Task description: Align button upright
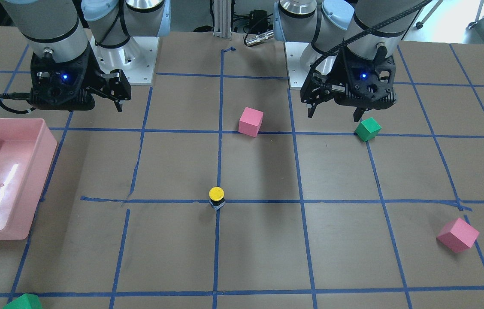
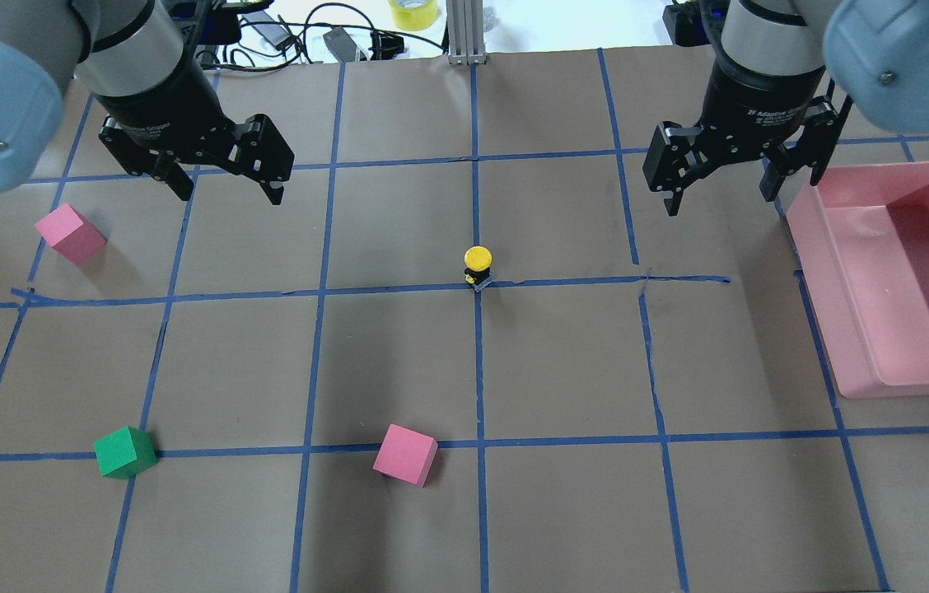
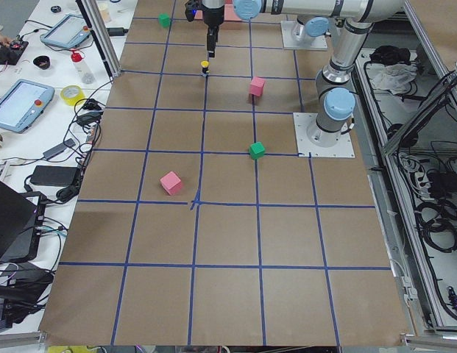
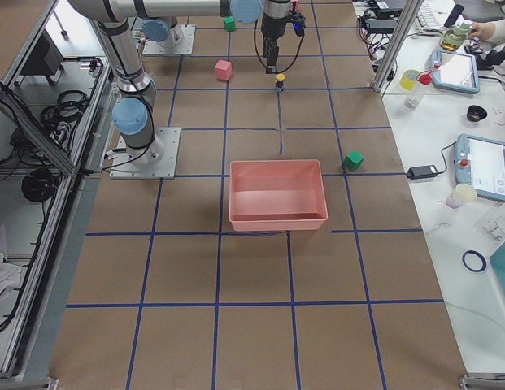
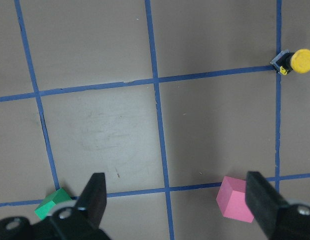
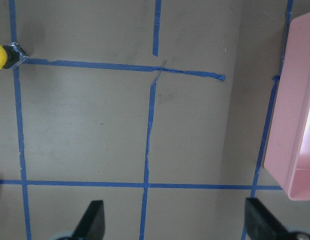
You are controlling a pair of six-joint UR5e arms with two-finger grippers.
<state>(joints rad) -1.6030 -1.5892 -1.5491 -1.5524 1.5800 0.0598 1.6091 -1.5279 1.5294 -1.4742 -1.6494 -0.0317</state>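
Button (image 2: 478, 268): stands cap-up on a blue tape (image 2: 563, 282) crossing, seemingly upright; base mostly hidden under cap. Left gripper (image 2: 230, 198), right gripper (image 2: 720, 203): fingers spread wide, empty, well apart from button.

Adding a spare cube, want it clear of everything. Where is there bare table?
Bare table lies between the button and the pink bin, and beside the near pink cube toward the bin. Busier on the robot's left: green cube and far pink cube.
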